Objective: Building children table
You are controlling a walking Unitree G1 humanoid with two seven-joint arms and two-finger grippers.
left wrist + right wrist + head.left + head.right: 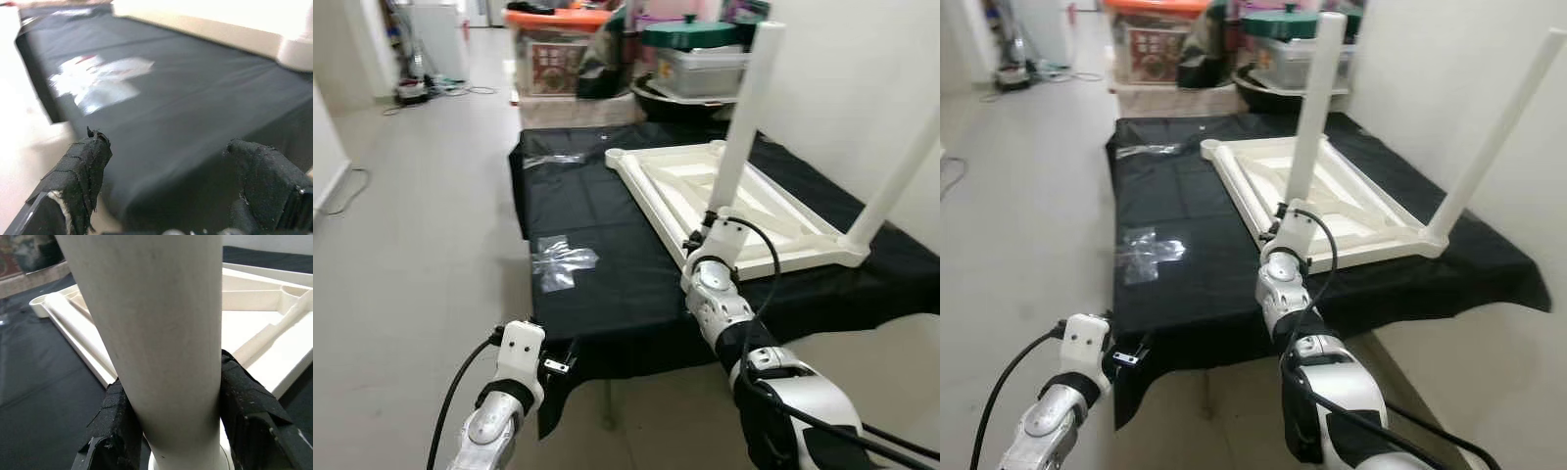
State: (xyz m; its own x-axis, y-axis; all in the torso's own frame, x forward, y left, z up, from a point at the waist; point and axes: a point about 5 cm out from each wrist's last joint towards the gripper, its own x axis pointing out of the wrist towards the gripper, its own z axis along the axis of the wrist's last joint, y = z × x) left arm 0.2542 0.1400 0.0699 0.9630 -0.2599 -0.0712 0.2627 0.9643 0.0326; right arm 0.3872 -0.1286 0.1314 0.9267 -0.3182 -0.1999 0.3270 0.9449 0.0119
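A white children's table top lies upside down on a black cloth. A white leg stands upright at its near left corner. My right gripper is shut on the base of that leg, and in the right wrist view both black fingers press against the white leg. A second leg stands at the near right corner. My left gripper hovers low at the cloth's front edge. In the left wrist view the left gripper is open with nothing between its fingers.
Clear tape is stuck on the cloth left of the table top, more farther back. Storage boxes and a green-lidded container crowd the far end. A white wall runs along the right, bare floor along the left.
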